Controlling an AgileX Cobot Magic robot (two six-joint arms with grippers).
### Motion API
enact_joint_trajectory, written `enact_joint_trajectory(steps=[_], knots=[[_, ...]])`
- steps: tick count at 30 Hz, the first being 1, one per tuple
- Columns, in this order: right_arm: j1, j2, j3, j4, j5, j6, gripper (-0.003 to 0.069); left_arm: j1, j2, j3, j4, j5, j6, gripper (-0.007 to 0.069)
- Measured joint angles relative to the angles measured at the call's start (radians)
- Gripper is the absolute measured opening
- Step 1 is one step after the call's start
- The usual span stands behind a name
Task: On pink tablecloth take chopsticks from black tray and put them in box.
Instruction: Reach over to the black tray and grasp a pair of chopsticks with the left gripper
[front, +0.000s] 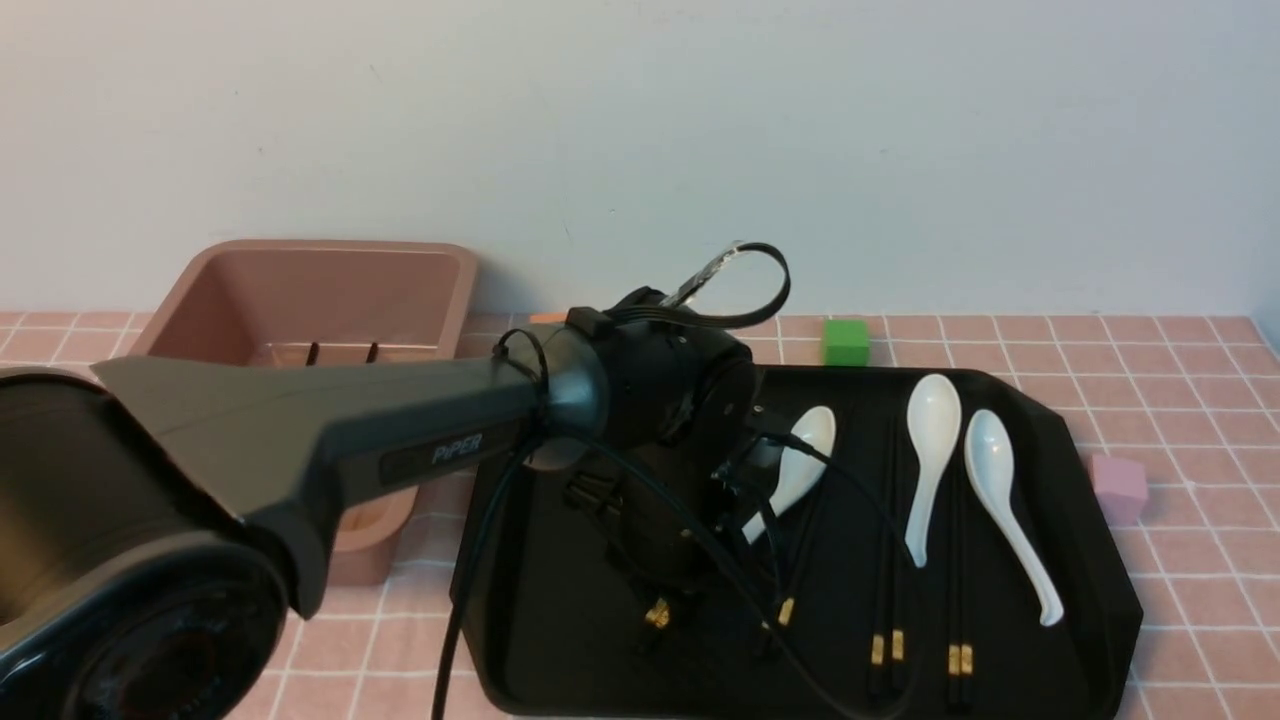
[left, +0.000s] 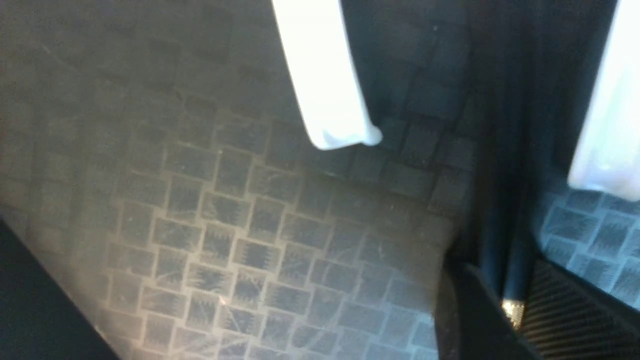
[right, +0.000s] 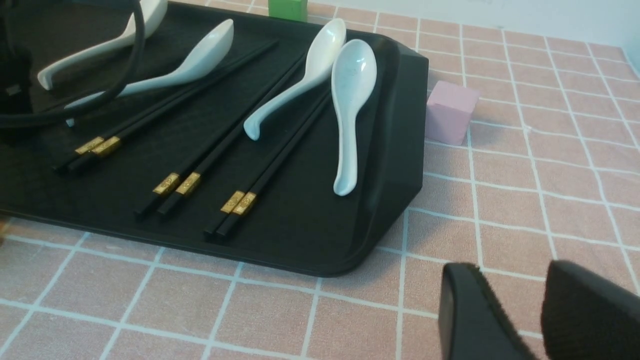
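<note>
Cloth (front: 1180, 560), pink with a thin white grid, is spread over the table. Much of the front view's left is filled by the left arm (front: 330, 440), which is stretched forward and bent down at the wrist over the tray (front: 1090, 560). The black tray is laid on the cloth right of centre. The box (front: 300, 290) is set just left of it, near the wall, and is partly hidden by the arm. Two thin dark sticks (front: 312, 352) are seen inside the box.

The left end effector (left: 500, 280) is set low over the tray's left half. In its blurred wrist view the fingers (left: 565, 320) are seen closed on a pair of chopsticks (right: 215, 145), with a gold band showing between them. Whether that pair is raised off the tray cannot be told. The right end effector (right: 515, 275) is held over bare cloth just off a cut corner of the tray. Its fingers are parted by a narrow gap and nothing is gripped.

White spoons (front: 930, 450) are laid on the tray with their bowls toward the wall. Three other pairs of chopsticks are laid lengthwise among them, gold bands toward the robot. A green cube (front: 846, 342) is placed just behind the tray's far rim, and a pink cube (front: 1118, 485) just beside its right rim.
</note>
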Motion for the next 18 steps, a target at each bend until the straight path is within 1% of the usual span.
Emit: enact_joint_trajectory(steps=[2, 14, 18], knots=[[0.000, 0.000, 0.000, 0.000, 0.000, 0.000, 0.0240, 0.000, 0.000, 0.000, 0.002, 0.002, -0.005, 0.0126], [0.000, 0.000, 0.000, 0.000, 0.000, 0.000, 0.0240, 0.000, -0.022, 0.009, 0.022, 0.027, -0.047, 0.0126], [0.000, 0.000, 0.000, 0.000, 0.000, 0.000, 0.0240, 0.001, -0.095, 0.015, -0.009, 0.066, -0.047, 0.0126]])
